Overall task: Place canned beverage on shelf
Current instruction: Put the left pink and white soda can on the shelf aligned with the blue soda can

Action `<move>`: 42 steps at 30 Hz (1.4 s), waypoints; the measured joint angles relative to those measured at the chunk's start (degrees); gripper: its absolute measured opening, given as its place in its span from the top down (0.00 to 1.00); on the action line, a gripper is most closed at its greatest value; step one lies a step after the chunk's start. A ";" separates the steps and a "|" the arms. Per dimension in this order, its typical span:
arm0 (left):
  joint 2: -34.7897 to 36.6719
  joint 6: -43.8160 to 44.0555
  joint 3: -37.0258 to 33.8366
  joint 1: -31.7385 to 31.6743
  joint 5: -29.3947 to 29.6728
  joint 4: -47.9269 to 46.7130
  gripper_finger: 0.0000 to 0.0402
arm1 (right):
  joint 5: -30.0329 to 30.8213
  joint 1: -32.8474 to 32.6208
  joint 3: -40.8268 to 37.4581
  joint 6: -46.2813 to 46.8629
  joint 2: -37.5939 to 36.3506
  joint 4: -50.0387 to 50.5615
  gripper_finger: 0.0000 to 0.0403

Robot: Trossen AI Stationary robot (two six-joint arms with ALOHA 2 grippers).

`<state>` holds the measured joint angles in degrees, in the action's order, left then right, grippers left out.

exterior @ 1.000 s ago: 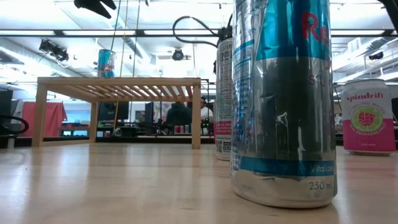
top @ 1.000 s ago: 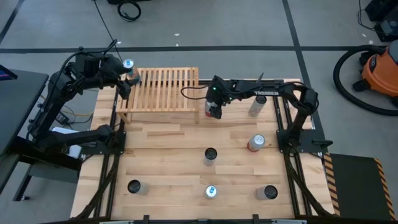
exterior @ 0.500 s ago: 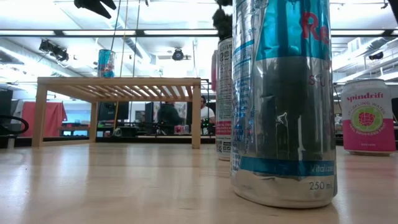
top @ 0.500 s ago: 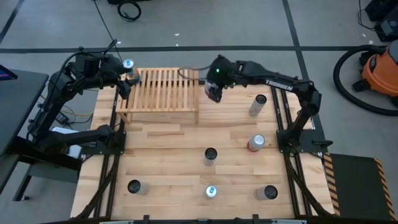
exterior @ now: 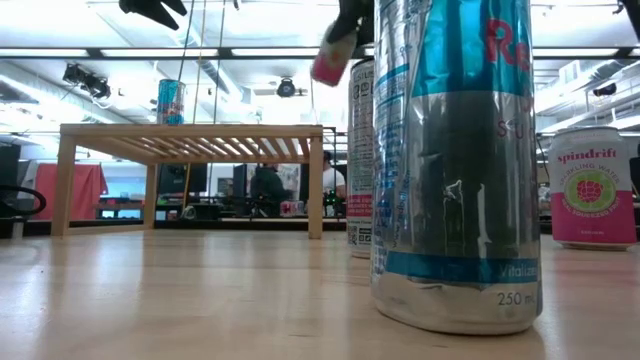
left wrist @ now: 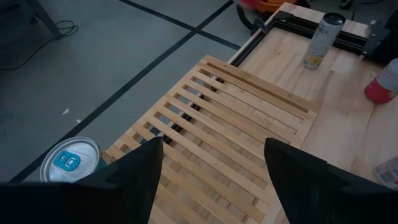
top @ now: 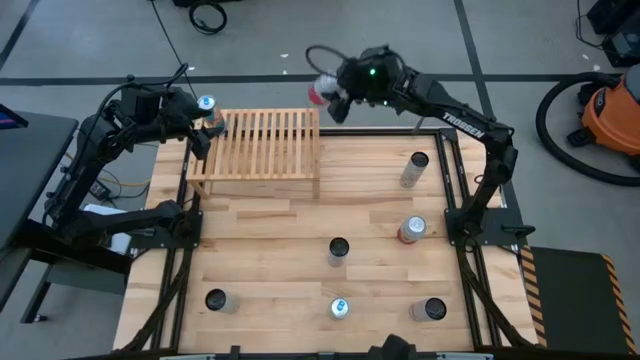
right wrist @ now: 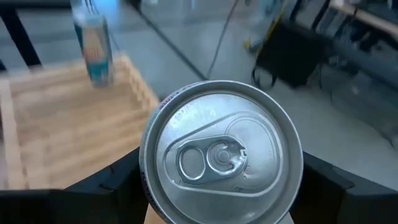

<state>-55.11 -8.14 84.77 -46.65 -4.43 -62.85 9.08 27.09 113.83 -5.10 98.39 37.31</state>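
My right gripper is shut on a pink-and-white can, high in the air off the far right corner of the light-wood slatted shelf. The can also shows tipped in the low view. Its silver top faces the right wrist camera. My left gripper is open and empty above the shelf's far left corner, beside a blue can that stands upright on the slats. My right gripper pinches the can's side wall near its top end between its two fingers, one on each side. The can's body runs along the fingers, its top toward the wrist. It is lifted clear and tilted, its pink bottom pointing down and to the table's left.
Several more cans stand on the table: one at the right, a pink one, one in the middle and three along the near edge. A tall can fills the low view's foreground. An orange vacuum stands on the floor.
My right gripper has lifted the can from the table beside the shelf's right end, up and toward the far edge. The can has gone from upright to tipped. My left gripper has kept still.
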 joint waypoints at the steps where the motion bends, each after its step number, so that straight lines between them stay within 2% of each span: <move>1: 0.00 0.00 0.00 0.00 0.02 0.00 0.30 | -1.02 0.22 0.34 0.02 0.00 -1.86 0.27; 9: 0.00 0.02 0.00 0.00 0.02 0.09 0.30 | -8.38 0.52 0.67 0.78 0.46 -19.15 0.27; 13: 0.00 0.04 0.00 0.00 0.00 1.87 0.30 | -10.90 0.54 0.69 2.39 2.68 -20.87 0.27; 21: -0.48 -0.04 0.00 0.02 -0.03 5.22 0.30 | -14.56 2.03 0.51 4.09 7.59 -18.85 0.27; 31: -4.09 0.39 0.00 0.00 0.02 5.97 0.30 | -17.95 3.36 0.58 5.12 9.83 -10.32 0.27; 42: -4.98 0.15 0.00 0.02 0.00 5.99 0.30 | -19.91 2.93 0.52 3.66 12.27 -7.43 0.27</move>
<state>-60.10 -7.99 84.77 -46.63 -4.43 -56.86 -10.83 30.03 114.35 -1.44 110.66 29.88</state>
